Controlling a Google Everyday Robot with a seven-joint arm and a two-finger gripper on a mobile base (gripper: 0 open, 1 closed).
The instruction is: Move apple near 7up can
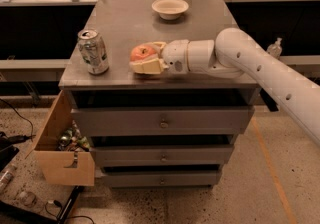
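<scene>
Red-orange apple (141, 52) with yellow patch. Silver can (93, 52), green markings. Cream gripper (146, 57) clasps apple on grey cabinet (125, 23) top; white arm (260, 68). Cream bowl (170, 8); tan box (65, 165); speckled floor (235, 203), orange stripe (268, 168).

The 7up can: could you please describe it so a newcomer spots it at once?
On the grey metal drawer cabinet's top, look near the front left corner. The silver-white aluminium can with green markings stands upright, left of the round red-orange apple in the gripper; it alone is tall and cylindrical.
</scene>
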